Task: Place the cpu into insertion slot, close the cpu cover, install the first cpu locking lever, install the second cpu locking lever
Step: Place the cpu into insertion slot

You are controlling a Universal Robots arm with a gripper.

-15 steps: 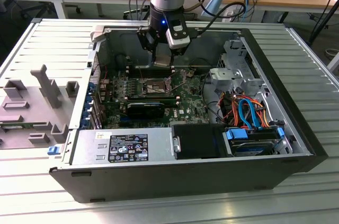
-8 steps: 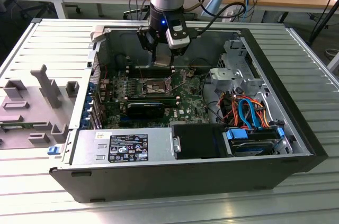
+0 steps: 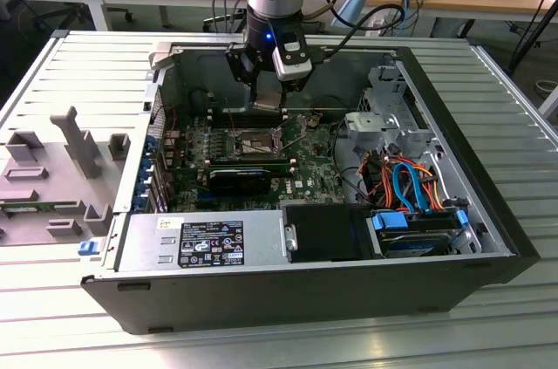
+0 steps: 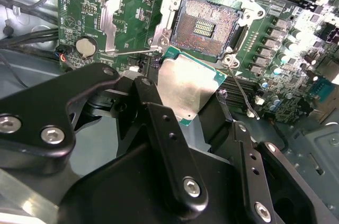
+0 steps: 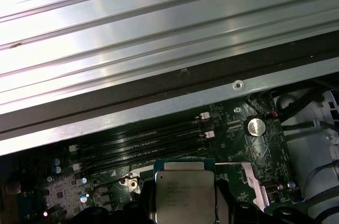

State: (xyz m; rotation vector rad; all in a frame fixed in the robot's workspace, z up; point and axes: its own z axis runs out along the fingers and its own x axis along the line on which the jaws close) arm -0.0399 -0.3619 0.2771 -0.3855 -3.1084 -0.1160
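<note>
The gripper [image 4: 185, 96] is clamping the cpu [image 4: 193, 82] by its edges, just beside the bare insertion slot [image 4: 209, 25]; the cpu's silvery-grey top is bearing lines of small dark print in the first wrist view; a green rim is edging it.

Bright even light, white glare on the cpu [image 4: 186, 87]

In the second wrist view the black fingers [image 4: 161, 128] clamping the cpu [image 4: 188, 89] hide two of its edges. In the first wrist view the picture's edge cuts the cpu [image 5: 183, 197] off. In the exterior view the insertion slot [image 3: 255, 141] is too small to show its contacts, and what the gripper [image 3: 266, 110] grasps cannot be told.
</note>
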